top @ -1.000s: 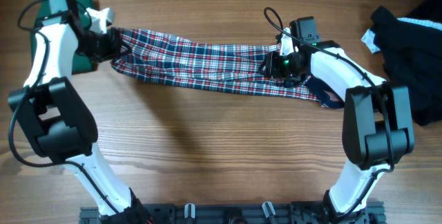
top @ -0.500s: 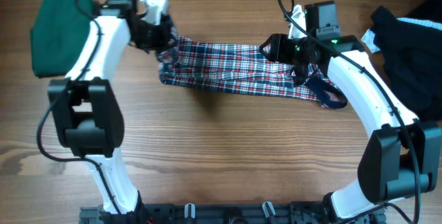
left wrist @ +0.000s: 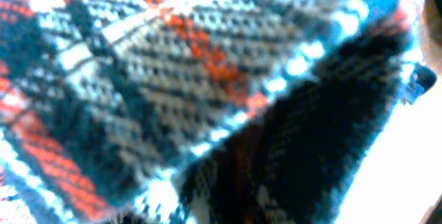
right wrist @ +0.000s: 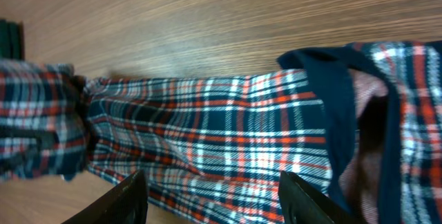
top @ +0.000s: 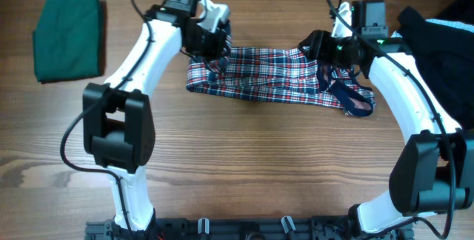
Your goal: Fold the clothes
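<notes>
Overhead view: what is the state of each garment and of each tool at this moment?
plaid dress: bunched into a long strip on the table, not folded yet.
green garment: folded, lying flat.
black garment: crumpled heap, unfolded.
left tool: shut on one end of the plaid dress.
right tool: open, above the plaid dress.

The dress (top: pixel 274 77) is laid crosswise on the table (top: pixel 244 166). Well left of it, a folded garment (top: pixel 68 36) is placed. Near its right end, a heap of garments (top: pixel 437 55) is piled. At its left end the left gripper (top: pixel 211 44) is set; over its right end, the right gripper (top: pixel 322 51).
</notes>
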You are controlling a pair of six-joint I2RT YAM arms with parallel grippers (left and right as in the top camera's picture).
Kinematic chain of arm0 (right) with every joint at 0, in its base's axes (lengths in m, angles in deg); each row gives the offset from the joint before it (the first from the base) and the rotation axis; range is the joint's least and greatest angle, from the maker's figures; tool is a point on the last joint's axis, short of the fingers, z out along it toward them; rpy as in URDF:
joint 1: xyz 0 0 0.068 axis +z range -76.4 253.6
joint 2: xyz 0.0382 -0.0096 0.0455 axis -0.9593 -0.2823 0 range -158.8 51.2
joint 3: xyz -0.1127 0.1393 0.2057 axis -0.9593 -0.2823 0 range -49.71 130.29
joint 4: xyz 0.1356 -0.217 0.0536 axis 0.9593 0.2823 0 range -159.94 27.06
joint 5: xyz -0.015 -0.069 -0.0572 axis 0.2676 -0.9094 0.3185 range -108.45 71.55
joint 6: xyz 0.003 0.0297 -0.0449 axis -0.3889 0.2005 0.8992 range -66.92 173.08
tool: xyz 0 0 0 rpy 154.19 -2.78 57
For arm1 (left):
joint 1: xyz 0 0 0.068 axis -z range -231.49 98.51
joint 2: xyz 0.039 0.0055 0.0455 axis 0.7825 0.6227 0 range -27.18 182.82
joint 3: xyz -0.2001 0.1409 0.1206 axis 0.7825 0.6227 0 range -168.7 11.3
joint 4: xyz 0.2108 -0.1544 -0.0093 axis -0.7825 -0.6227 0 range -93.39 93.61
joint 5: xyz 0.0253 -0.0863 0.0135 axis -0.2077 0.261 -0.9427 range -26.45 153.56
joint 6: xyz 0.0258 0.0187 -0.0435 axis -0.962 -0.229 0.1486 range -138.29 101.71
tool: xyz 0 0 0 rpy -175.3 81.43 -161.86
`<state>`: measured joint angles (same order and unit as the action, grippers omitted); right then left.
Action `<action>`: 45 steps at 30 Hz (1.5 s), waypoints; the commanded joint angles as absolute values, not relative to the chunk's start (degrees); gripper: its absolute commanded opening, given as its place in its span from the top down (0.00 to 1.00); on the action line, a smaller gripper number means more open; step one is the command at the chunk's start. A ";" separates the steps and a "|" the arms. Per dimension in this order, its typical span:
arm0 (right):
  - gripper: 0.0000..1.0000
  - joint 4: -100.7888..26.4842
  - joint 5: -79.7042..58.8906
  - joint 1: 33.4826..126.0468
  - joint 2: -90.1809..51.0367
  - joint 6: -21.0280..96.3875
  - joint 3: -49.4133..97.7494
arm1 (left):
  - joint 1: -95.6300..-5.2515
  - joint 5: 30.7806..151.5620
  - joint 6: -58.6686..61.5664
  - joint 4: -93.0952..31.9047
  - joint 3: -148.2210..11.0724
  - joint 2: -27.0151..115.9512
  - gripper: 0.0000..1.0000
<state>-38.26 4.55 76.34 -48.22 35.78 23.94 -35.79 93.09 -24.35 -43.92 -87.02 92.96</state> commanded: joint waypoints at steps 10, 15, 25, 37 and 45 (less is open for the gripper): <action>0.38 -38.37 2.92 75.78 -47.80 36.41 24.55 | -25.82 89.38 -23.81 -43.13 -88.35 90.60 0.59; 0.35 -38.41 2.92 75.75 -47.80 36.41 24.55 | -23.39 89.38 -23.81 -41.45 -88.35 90.60 0.00; 0.34 -38.76 2.94 75.75 -47.80 36.39 24.55 | -23.31 87.85 -23.76 -39.76 -88.35 90.60 0.00; 0.37 -39.48 2.92 75.78 -47.80 36.41 24.55 | -31.76 82.95 -23.15 -29.08 -88.25 92.63 0.78; 0.47 -39.46 1.82 75.78 -47.80 36.39 24.53 | -30.74 82.58 -15.04 -26.04 -88.22 99.19 0.96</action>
<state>-39.15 3.33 75.75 -48.22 36.02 23.94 -31.59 83.04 -19.39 -25.91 -87.68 95.76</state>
